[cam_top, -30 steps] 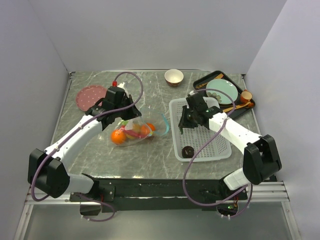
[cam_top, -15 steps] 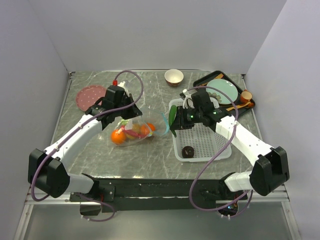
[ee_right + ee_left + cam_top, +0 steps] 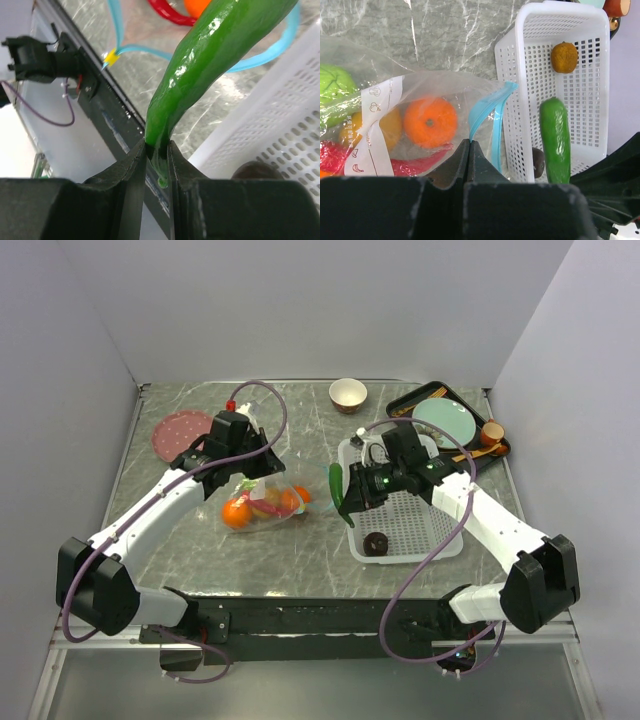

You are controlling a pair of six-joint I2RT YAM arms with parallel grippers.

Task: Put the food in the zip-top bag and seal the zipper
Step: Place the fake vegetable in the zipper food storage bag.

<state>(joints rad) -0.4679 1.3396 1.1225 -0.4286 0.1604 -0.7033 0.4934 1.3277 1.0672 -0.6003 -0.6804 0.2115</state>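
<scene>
The zip-top bag [image 3: 265,502] lies at centre left with oranges [image 3: 430,121], a red chili [image 3: 170,12] and other food inside. Its teal zipper [image 3: 490,115] curves open toward the basket. My left gripper [image 3: 469,142] is shut on the bag's mouth edge [image 3: 255,475]. My right gripper [image 3: 156,147] is shut on the stem end of the green chili [image 3: 215,60], holding it in the air between basket and bag mouth [image 3: 335,483]. A dark brown donut-like piece [image 3: 376,543] and a yellow-orange fruit [image 3: 564,56] sit in the basket.
The white perforated basket [image 3: 420,525] stands right of the bag. A tan bowl [image 3: 347,394] is at the back, a pink plate [image 3: 185,430] at back left. A black tray [image 3: 400,405] with a teal plate [image 3: 445,420] is at back right.
My right arm has lifted the green chili out of the basket and carried it left toward the bag's open mouth. The left arm and bag have stayed put.
</scene>
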